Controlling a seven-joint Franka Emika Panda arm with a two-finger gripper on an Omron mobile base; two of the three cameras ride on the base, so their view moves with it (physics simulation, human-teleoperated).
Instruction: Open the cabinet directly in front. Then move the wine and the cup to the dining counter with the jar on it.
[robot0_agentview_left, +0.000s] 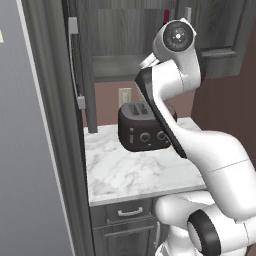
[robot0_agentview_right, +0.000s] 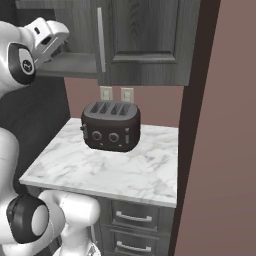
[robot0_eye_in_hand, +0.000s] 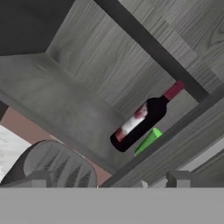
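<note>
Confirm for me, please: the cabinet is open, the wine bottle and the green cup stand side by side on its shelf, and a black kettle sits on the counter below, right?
Nearly. The appliance on the counter is a black toaster, not a kettle; the right base view shows its slots and dials. The rest holds: in the hand view the cabinet is open, with the wine bottle and green cup side by side on its shelf.

Dark red-necked wine (robot0_eye_in_hand: 139, 123), green cup (robot0_eye_in_hand: 148, 141), grey wood-grain cabinet (robot0_eye_in_hand: 83, 70).

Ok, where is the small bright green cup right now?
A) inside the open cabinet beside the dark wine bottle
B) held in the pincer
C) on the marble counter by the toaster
A: the hand view shows the small bright green cup on the cabinet shelf next to the dark glass wine bottle.
</note>
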